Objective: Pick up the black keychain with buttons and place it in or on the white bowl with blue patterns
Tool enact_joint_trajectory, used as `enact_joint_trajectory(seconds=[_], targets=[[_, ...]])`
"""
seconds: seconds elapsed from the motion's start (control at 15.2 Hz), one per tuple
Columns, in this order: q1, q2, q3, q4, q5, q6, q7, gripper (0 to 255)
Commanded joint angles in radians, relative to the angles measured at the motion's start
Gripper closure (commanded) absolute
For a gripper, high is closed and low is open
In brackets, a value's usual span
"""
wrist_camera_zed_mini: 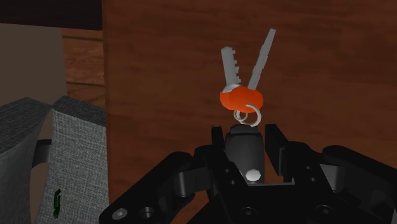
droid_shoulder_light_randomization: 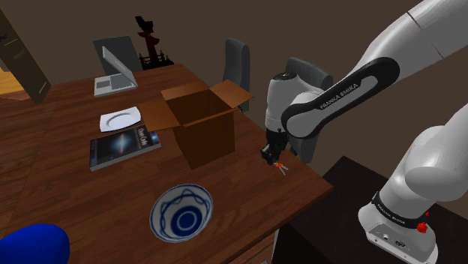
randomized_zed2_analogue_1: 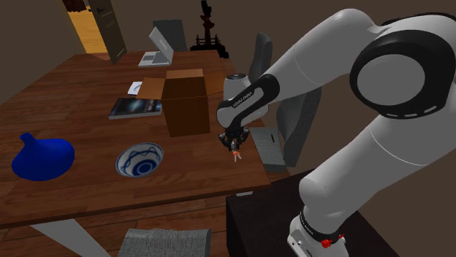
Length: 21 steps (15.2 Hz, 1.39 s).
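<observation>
The hand [droid_shoulder_light_randomization: 270, 155] grips the keychain [wrist_camera_zed_mini: 243, 149] above the worktop [droid_shoulder_light_randomization: 67, 120]; carry it level to the bowl [droid_shoulder_light_randomization: 182, 214], passing clear of the box [droid_shoulder_light_randomization: 201, 124], before releasing low.

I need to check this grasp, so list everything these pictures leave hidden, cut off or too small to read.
Buttons on the black keychain: in the wrist view the gripper covers its sides; in the shoulder view it is too small.
Whether the keys touch the table: too small in the shoulder view.
Inside of the cardboard box: hidden by its own walls in the shoulder view.
Title of the book: too small in the shoulder view.
</observation>
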Motion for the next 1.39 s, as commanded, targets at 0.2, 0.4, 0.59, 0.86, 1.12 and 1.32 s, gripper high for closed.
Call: enact_joint_trajectory(seconds=[0.2,0.4,0.59,0.86,1.12,1.32], targets=[[0.005,-0.053,-0.008,0.025,0.012,-0.077,-0.009,255],[0.008,-0.084,-0.014,0.043,0.018,-0.125,-0.014,255],[0.01,-0.112,-0.02,0.063,0.022,-0.173,-0.019,255],[0.011,-0.146,-0.028,0.092,0.024,-0.235,-0.023,255],[0.012,-0.174,-0.035,0.125,0.025,-0.296,-0.025,255],[0.012,-0.193,-0.041,0.152,0.025,-0.341,-0.027,255]])
